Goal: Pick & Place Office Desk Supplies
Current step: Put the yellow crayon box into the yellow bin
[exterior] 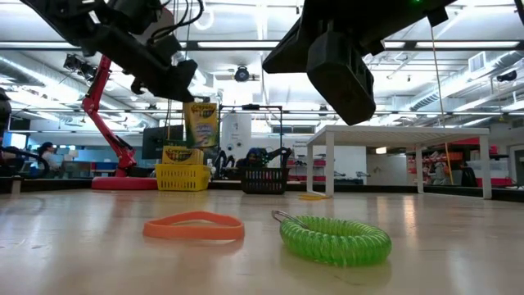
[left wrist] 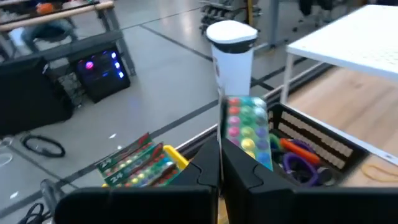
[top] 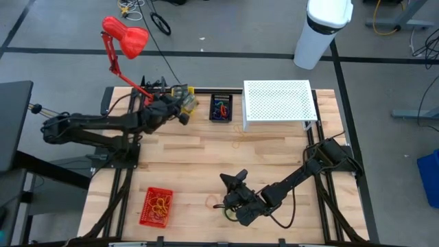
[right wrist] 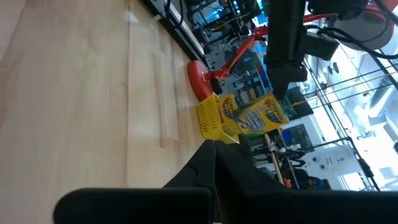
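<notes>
Crayon box point(exterior: 201, 123) hangs above wooden table point(top: 274, 154) (workshop behind).

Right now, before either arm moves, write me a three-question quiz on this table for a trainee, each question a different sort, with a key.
1. True or false: the crayon box gripped in the left arm's jaws lies flat on the table.
2. What lies on the table next to the orange band? A) a green coil B) a stapler C) scissors
3. Fill in: the black basket sits between the yellow basket and the white perforated ____.

Key: 1 false, it hangs above the yellow basket; 2 A; 3 riser.
</notes>
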You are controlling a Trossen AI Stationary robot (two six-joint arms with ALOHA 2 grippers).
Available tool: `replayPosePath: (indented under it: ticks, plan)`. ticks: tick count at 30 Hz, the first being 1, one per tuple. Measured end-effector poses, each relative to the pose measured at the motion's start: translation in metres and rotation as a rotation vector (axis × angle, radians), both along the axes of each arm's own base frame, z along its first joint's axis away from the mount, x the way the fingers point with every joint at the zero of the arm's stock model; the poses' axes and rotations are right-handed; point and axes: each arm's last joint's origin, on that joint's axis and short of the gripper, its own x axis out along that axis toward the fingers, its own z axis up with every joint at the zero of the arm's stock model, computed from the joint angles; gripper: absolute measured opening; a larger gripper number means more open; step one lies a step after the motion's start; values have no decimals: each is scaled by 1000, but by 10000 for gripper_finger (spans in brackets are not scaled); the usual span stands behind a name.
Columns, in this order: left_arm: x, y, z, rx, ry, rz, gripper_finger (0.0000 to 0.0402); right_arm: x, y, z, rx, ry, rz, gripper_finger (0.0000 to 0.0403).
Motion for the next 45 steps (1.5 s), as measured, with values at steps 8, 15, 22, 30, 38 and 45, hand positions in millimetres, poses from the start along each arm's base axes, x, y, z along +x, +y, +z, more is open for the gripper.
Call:
replayPosePath:
  ticks: [8,15,22,30,38,45]
  plan:
    - [5,19,-9,-66,-112,107,5,2,-2,0,2,-3,-6,10]
    - [18,26,-22,-35,-96,159,5,3,-5,0,2,-2,-13,10]
    - [22,29,-36,-29,-41,244,6,3,-4,0,25,5,13,15]
    - [24,26,-32,10,12,233,6,3,-4,-1,31,0,11,16]
    - [28,3,-6,69,138,103,6,3,-4,-1,30,1,11,16]
    - [15,-17,-4,96,347,-48,5,3,-4,-1,32,4,15,4]
